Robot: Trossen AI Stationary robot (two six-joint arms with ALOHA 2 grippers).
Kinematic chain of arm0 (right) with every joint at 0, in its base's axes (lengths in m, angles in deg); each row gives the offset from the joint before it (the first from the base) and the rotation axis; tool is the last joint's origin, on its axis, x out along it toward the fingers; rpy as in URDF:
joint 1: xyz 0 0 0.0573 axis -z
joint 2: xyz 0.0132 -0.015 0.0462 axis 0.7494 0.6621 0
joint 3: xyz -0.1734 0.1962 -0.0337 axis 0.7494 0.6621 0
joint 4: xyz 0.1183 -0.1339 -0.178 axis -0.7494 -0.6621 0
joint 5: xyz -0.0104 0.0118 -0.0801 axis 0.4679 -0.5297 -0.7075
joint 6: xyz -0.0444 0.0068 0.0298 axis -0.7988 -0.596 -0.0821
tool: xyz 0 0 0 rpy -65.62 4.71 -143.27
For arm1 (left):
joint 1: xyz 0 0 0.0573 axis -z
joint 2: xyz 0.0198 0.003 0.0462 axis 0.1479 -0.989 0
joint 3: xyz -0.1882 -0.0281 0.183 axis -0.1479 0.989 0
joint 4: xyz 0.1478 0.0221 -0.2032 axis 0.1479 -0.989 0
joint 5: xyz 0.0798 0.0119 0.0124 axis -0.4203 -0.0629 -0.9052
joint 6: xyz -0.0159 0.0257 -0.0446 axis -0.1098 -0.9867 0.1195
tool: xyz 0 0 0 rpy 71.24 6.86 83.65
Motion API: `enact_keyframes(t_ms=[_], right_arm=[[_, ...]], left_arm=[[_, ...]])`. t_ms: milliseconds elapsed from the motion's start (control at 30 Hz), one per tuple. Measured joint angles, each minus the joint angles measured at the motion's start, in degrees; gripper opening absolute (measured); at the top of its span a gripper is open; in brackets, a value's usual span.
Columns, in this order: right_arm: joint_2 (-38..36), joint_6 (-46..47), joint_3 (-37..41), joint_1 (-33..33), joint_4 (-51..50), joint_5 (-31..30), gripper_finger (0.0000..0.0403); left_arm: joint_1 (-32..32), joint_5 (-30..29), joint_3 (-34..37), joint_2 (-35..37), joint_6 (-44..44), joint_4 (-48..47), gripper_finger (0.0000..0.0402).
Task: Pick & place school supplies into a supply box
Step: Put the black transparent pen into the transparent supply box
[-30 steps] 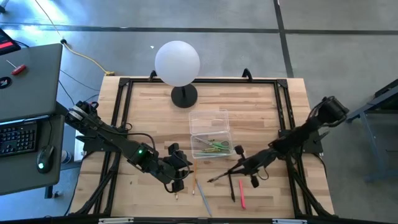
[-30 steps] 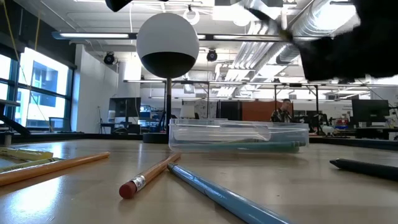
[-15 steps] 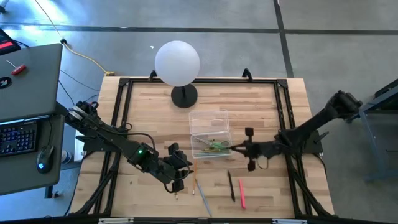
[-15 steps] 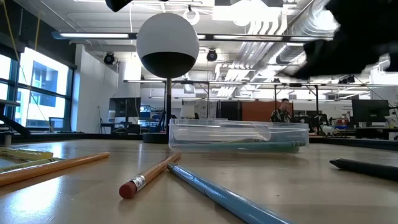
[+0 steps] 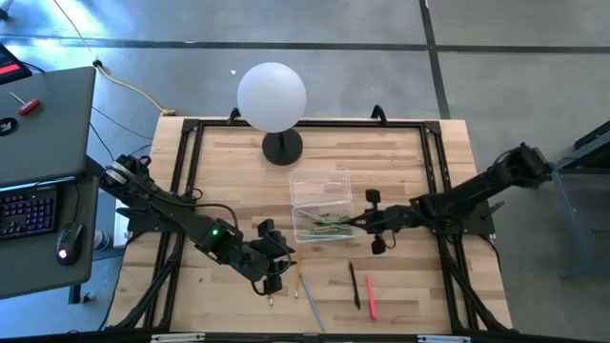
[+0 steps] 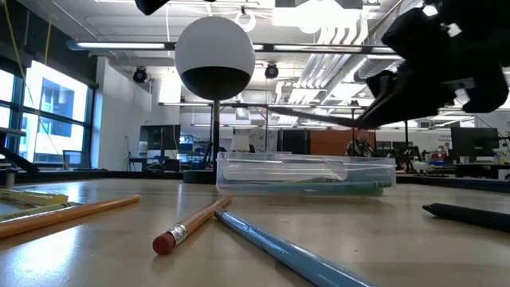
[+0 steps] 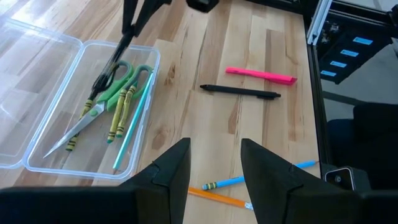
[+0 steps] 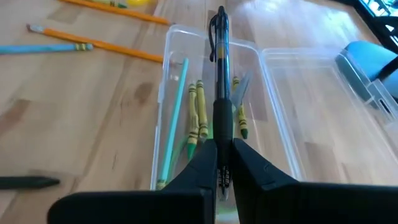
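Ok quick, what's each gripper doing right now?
Left gripper: open, holding nothing, above the table.
Right gripper: shut on a black pen, over the supply box.

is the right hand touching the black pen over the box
Touching. The right wrist view shows the right hand shut on the black pen, its fingers pinching the barrel above the supply box.

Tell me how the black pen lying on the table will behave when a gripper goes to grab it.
The black pen looks thin, straight and rigid, so it should stay stiff when lifted. It lies flat on smooth wood, so a nudge may roll or slide it, perhaps into the pink marker beside it. Its slim barrel probably leaves little to pinch, as with the pen the right gripper holds.
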Motion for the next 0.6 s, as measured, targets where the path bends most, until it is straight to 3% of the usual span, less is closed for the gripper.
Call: enact_keyframes(t_ms=[300,600], right_arm=[[14.3,-2.7,-11.8,2.4,-10.3,-2.4,0.0018],[16.6,-3.0,-13.4,3.4,-10.6,-1.5,0.0075]], left_arm=[[0.0,0.0,0.0,0.0,0.0,0.0,0.0172],[0.0,0.0,0.0,0.0,0.0,0.0,0.0172]])
